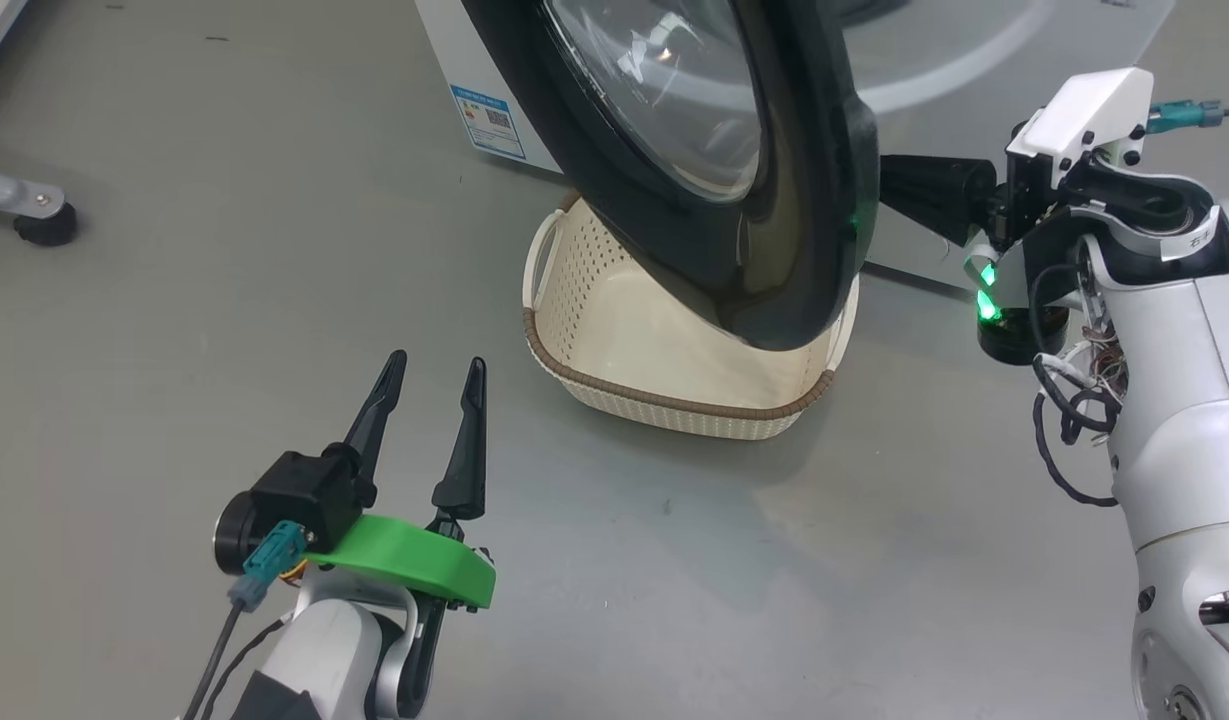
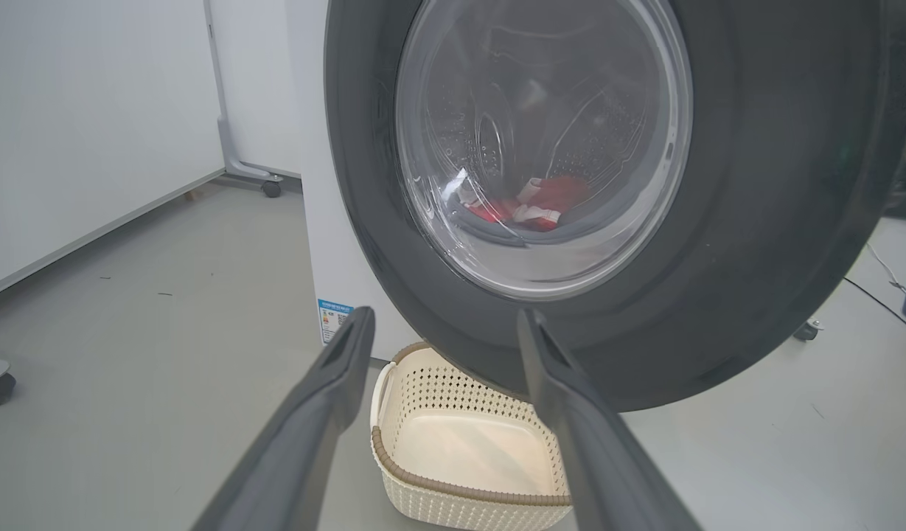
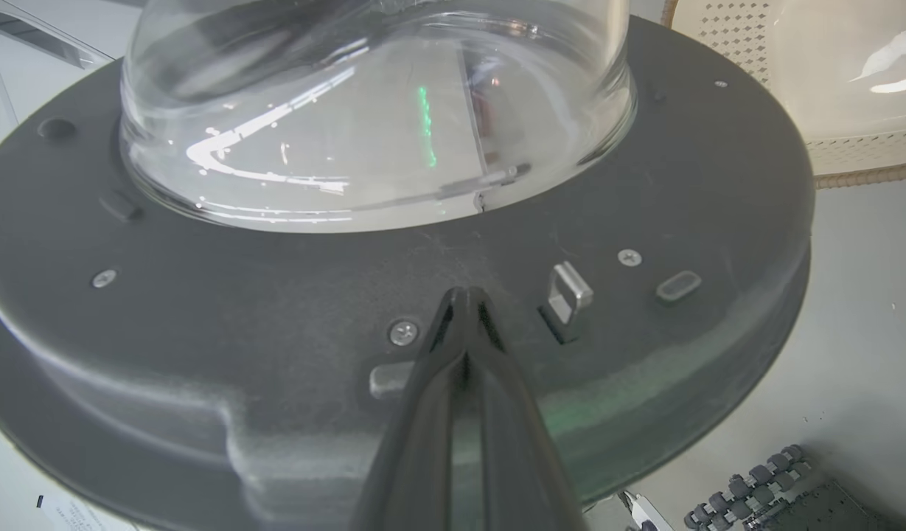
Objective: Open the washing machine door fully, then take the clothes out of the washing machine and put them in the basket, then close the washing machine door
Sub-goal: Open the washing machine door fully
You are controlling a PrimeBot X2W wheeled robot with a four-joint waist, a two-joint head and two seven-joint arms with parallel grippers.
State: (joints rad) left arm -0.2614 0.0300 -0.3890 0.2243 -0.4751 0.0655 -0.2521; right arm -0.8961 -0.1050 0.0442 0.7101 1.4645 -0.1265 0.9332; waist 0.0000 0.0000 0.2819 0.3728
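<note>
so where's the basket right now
The basket sits on the floor before the washing machine, centre of the head view, partly hidden by the open door.

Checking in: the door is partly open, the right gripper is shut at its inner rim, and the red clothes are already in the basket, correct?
No. The basket is empty; the clothes still lie inside the washing machine, seen through the door glass in the left wrist view. The rest holds.
</note>
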